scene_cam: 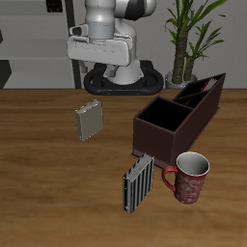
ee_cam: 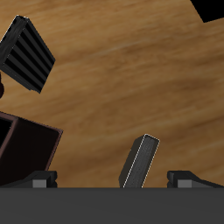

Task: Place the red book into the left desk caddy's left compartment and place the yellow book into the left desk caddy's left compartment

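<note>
Greyish-tan small yellow book [scene_cam: 89, 120] stands mid-left on the wooden counter [scene_cam: 39, 174]; jaws' state: cannot tell.

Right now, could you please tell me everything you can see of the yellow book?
The yellow book is a small, thin book with a dull greyish-tan cover. It stands upright on the wooden table, slightly tilted, by itself in the open, nearer the table's back than the striped book. Nothing touches it except the table: the left desk caddy stands well apart from it. In the wrist view it shows as a dark slab with a pale edge, apart from the claw.
</note>
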